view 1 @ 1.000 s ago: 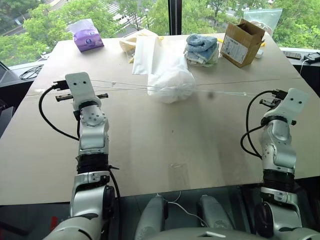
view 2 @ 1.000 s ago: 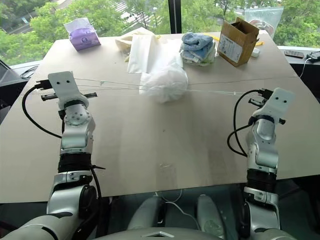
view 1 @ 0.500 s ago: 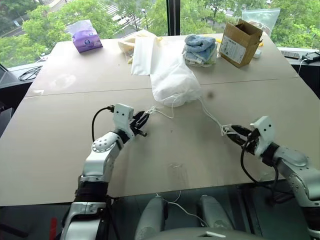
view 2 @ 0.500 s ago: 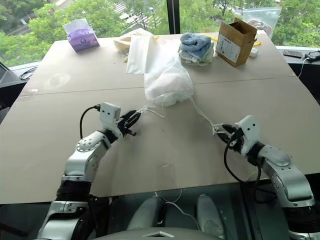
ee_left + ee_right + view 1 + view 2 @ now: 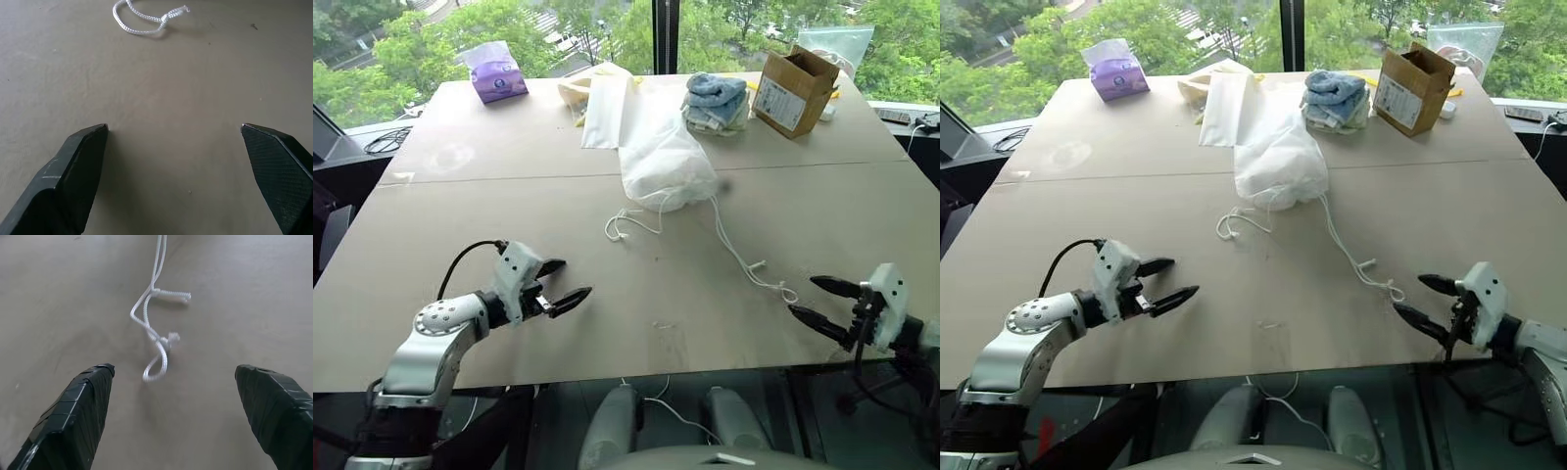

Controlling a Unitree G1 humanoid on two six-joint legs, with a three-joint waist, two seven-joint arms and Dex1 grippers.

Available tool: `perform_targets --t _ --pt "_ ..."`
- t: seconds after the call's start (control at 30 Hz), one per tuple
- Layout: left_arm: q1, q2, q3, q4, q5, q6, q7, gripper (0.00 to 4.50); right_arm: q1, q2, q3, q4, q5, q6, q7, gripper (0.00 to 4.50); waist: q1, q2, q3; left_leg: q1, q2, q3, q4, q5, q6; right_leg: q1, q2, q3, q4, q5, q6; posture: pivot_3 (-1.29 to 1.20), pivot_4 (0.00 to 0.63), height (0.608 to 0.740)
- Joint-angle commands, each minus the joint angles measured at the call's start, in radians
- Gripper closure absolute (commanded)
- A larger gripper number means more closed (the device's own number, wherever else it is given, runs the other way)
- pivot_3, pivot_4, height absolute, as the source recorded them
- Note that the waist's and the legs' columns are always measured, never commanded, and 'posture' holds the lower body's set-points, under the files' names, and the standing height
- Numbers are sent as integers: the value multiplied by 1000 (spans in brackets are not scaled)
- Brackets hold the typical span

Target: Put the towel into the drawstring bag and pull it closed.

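We have both grippers spread wide and holding nothing: our left gripper [image 5: 558, 282] hovers low over the near left of the table [image 5: 489, 211], our right gripper [image 5: 822, 304] low at the near right edge. The drawstring bag [image 5: 666, 171] lies bulging at mid-table, its mouth gathered toward us; the towel cannot be made out apart from the bulge through the thin fabric, so we judge it is inside. Two slack cords trail from the mouth: the left cord [image 5: 625, 225] curls in a small loop just beside the bag, and the right cord [image 5: 744, 259] runs long toward our right gripper, its knotted end [image 5: 168, 339] lying on the board just ahead of the open fingers.

We judge the task is about done, though the risks are small and real. The mouth may not be cinched tight, since the cords lie loose, and the towel's spring could ease it open. Our right fingers sit near the knotted end; any forward sweep could snag it and drag the bag.

Behind the bag lie a flat white bag [image 5: 605, 103], stacked blue cloths [image 5: 713, 98], a cardboard box [image 5: 791, 88] and a purple tissue pack [image 5: 495, 73]. Nothing lies between our grippers and the cords.
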Motion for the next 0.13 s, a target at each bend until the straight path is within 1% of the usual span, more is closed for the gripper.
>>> perform_targets --t 0.03,0.13 --pt "11 18 25 -26 0 -24 -25 24 -14 -15 -68 27 42 -64 83 282 0 1 0 1 0 0 0 0 0 1 0 0 0 0 0 0 150 740" --pt "15 14 31 -39 -3 -31 -30 24 -37 -15 -84 56 61 -62 115 282 0 0 0 3 0 -1 0 0 0 3 0 -1 0 0 0 0 150 740"
